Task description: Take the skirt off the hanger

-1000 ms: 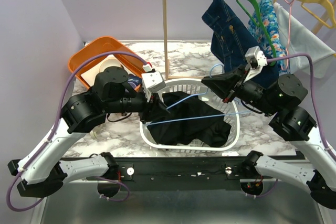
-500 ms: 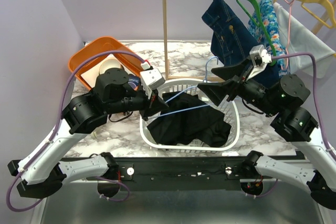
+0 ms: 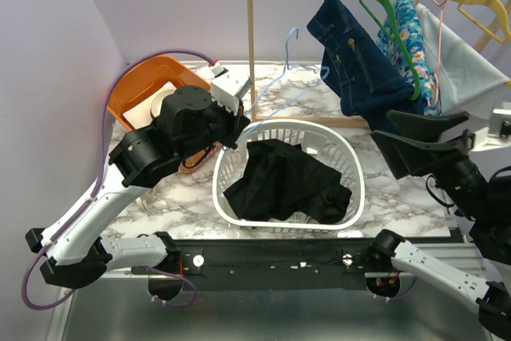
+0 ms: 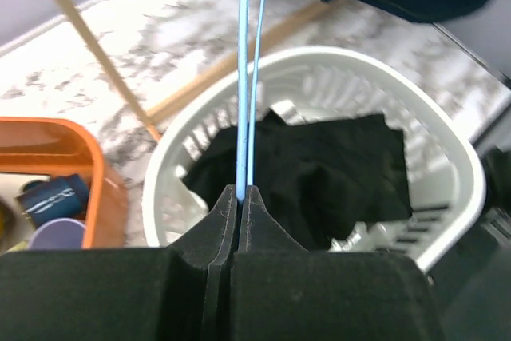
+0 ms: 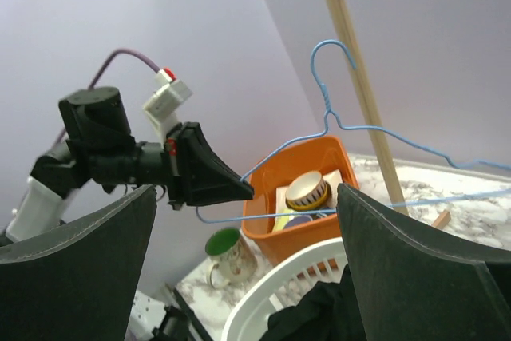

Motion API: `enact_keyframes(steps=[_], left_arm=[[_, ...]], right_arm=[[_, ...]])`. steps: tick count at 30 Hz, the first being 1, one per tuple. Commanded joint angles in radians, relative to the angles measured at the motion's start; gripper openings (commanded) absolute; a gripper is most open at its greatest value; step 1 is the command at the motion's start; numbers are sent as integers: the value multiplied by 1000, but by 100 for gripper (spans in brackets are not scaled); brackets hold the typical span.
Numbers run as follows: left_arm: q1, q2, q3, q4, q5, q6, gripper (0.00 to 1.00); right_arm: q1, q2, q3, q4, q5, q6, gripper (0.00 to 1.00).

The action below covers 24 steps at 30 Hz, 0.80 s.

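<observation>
Left gripper [image 4: 242, 194] is clamped tight on the blue wire hanger [image 3: 274, 93], jaws pressed together with the two thin wires coming straight out from between the tips. The hanger runs up and away from the jaws, hook at the far end from the grip, raised in the air, bare wire with nothing draped on it. The skirt [image 3: 281, 180], black and crumpled, is off the hanger and lies in the white basket [image 3: 354, 167], below and just ahead of the left fingertips; in the left wrist view it fills the basket floor under the wires. No contact between the left fingers and the skirt. Right gripper [image 3: 385, 129] is spread wide, nothing between the fingers, touching nothing. It sits well apart from the hanger and the skirt, beside the basket rim on the side away from the left arm, jaws pointing toward the basket and the left gripper. In the right wrist view the hanger and the left gripper show in the gap between its fingers. Orange bin [image 3: 130, 92] is behind the left gripper, mug [image 5: 228, 250] near it. Jeans [image 3: 355, 49] hang on the rack [image 3: 250, 37] beyond the right gripper.
</observation>
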Motion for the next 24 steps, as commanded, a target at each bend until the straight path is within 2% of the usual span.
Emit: enact_keyframes(steps=[1,3,9,13,24], left_arm=[[-2,65,82,127,-276,-23,0],[-2,89,106,169,-362,-13,0],[-2,183,198,356,-470,52,0],[-2,239,247,421,-473,84,0],[-2,410,384,416,-545,148,0]], right_arm=[[-4,-53,-42,12,135,41,100],[-4,-75,-54,15,164,47,100],[-4,-93,-56,12,174,56,100],[-4,-86,-54,3,168,61,100],[-4,-80,-54,-17,145,86,100]])
